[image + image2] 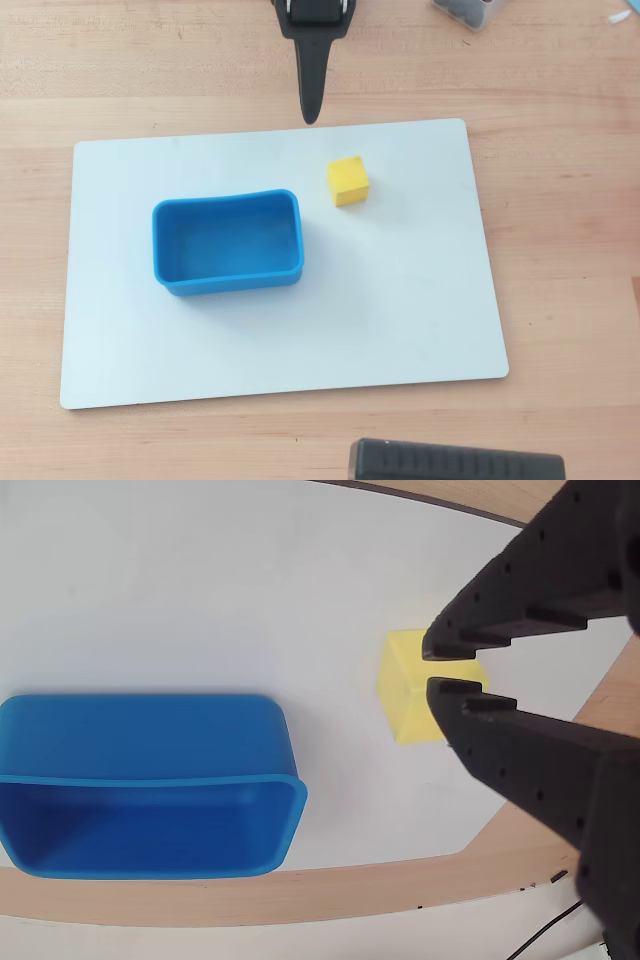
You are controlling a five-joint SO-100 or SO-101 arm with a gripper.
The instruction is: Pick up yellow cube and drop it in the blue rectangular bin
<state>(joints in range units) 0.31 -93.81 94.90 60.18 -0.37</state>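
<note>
Yellow cube (pixel 348 181) resting on the white board (pixel 420 300), just beside the blue rectangular bin (pixel 228 287), off its upper-right corner in the overhead view, not touching. To grasp well: spread the jaws wider than the cube, come down square over its flat faces, keep clear of the bin wall. Gripper (pixel 448 669) nearly closed, a narrow slit between the tips, holding nothing. Poised above the board edge, short of the cube, apart from it.
</note>
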